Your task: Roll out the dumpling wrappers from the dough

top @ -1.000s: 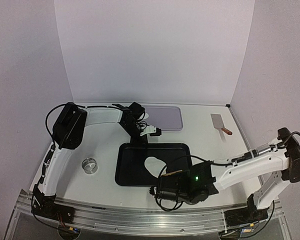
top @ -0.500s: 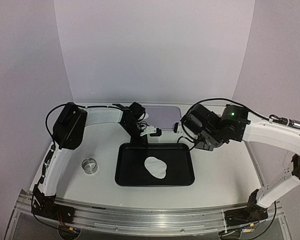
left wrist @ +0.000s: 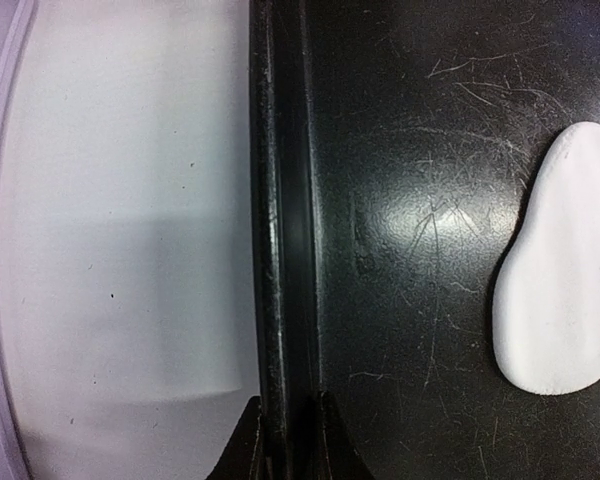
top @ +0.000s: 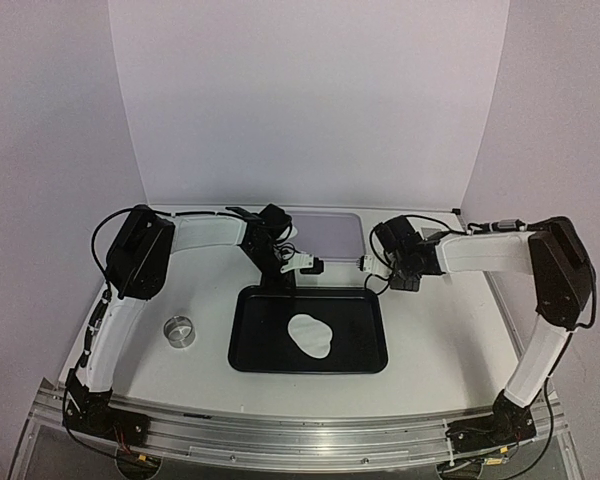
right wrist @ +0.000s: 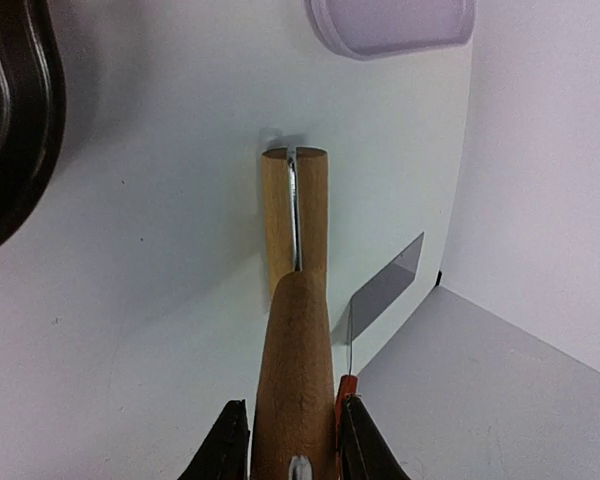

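Dough (top: 311,337) in tray (top: 255,340), long axis far-left to near-right; left tool (left wrist: 286,430) pinching tray rim; right tool (right wrist: 292,435) clamping rolling pin (right wrist: 295,330)

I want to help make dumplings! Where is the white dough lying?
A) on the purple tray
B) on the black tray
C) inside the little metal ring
B: the dough lies flat on the black tray, as the top view and the left wrist view both show.

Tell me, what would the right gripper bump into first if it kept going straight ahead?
The right gripper carries a roller in front. Past it is table, then likely the corner of the purple tray, though depth is unclear.
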Controlling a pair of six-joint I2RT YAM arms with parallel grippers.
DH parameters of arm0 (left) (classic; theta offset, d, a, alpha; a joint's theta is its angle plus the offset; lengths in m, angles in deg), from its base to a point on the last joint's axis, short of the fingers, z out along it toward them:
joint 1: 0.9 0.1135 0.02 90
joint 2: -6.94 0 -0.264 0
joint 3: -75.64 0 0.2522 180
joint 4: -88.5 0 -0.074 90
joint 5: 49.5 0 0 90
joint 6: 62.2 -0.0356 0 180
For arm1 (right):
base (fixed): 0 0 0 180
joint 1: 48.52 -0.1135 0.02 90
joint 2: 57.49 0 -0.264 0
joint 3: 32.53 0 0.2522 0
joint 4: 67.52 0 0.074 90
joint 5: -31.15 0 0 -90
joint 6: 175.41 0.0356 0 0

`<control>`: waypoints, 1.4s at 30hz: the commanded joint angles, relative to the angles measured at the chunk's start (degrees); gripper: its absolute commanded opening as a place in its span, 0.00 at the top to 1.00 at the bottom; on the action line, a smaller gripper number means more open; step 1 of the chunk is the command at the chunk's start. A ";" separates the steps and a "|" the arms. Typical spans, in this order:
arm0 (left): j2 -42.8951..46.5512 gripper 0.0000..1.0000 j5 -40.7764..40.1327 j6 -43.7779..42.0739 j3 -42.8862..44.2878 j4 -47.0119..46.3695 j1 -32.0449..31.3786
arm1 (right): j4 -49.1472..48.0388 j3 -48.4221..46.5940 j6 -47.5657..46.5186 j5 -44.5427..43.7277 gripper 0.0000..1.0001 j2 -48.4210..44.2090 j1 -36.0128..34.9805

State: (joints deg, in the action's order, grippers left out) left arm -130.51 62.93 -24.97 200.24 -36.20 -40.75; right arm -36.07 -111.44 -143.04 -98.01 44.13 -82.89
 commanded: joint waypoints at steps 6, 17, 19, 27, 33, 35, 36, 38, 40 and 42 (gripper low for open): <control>-1.60 1.00 -5.39 -5.41 0.95 -0.23 -0.31 | -7.79 11.26 -5.53 3.45 0.96 -4.44 -0.10; -1.77 1.00 -5.61 -5.06 1.04 -0.45 -0.31 | -0.75 19.02 -2.75 6.29 0.59 -9.76 -5.27; -1.74 1.00 -5.69 -4.96 1.15 -0.58 -0.31 | -0.32 19.79 -2.64 6.24 0.58 -10.16 -5.89; -1.65 1.00 -5.43 -4.31 1.09 -0.85 -0.33 | 2.71 21.75 1.26 5.49 0.18 -11.72 -8.60; -1.64 1.00 -5.42 -4.17 0.38 -0.93 -0.33 | 6.82 21.48 5.91 6.21 0.09 -13.48 -10.94; -1.68 1.00 -5.32 -4.09 0.33 -0.93 -0.31 | 8.55 20.51 7.09 6.46 0.08 -14.28 -11.66; -1.70 1.00 -5.30 -4.02 0.33 -0.97 -0.31 | 9.60 19.93 7.70 6.61 0.07 -14.68 -12.05; -1.70 1.00 -5.24 -3.97 0.35 -1.03 -0.33 | 11.65 18.84 9.29 7.38 0.07 -15.96 -12.36; -1.69 1.00 -5.27 -3.85 0.53 -1.03 -0.32 | 13.68 17.10 11.62 8.71 0.06 -17.92 -12.39; -1.81 1.00 -5.04 -3.60 0.95 -0.97 -0.31 | 16.39 14.97 15.10 10.28 0.06 -19.45 -12.38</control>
State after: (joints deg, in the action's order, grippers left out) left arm -130.62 62.95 -24.65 200.40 -36.20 -40.78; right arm -25.86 -91.07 -135.38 -91.38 29.19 -94.86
